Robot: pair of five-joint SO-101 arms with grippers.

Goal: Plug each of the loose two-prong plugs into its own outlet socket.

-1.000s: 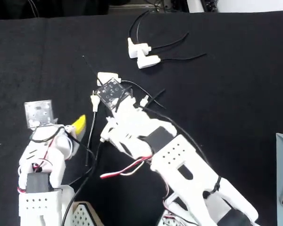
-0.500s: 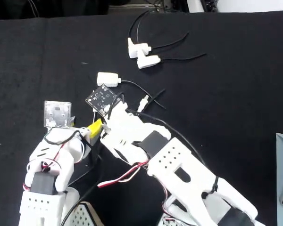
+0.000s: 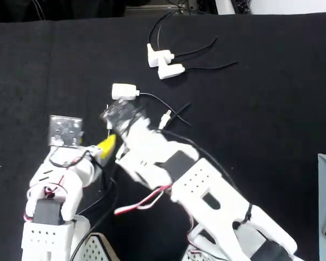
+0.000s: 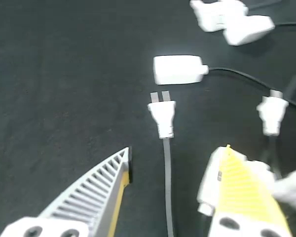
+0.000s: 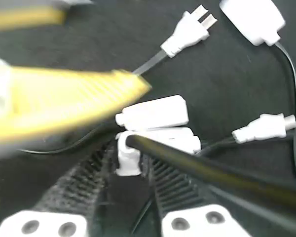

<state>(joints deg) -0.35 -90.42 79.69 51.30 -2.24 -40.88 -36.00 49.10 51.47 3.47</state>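
The left gripper [image 4: 176, 150] hangs low over the black cloth [image 4: 64, 74] with its jaws wide and nothing in them. The ribbed finger stands on one side of a grey cable [image 4: 166, 197] and the yellow finger on the other. Tight against that yellow finger, the right gripper [image 5: 132, 159] is pinched narrow on a white block [image 5: 163, 136], probably a socket or plug body, though I cannot tell which. Just ahead of the left fingertips lies the loose plug [image 4: 163, 116], flat on the cloth, its two prongs aimed at the white socket [image 4: 177, 69] a short way beyond, apart from it but nearly in line. A second plug [image 4: 271, 112] lies off to the side, near the right arm, and two more white pieces [image 4: 232, 19] sit together farthest out. The step in hand looks like taking the nearer plug. To do it well, the left gripper should go forward until the fingers bracket the plug's body, not the cable, and close on its flat sides behind the prongs. Once gripped, the prongs should stay level and go in along their own line. The socket appears unanchored, so a skewed push would likely shove it away. The crowding between the two grippers also calls for care.
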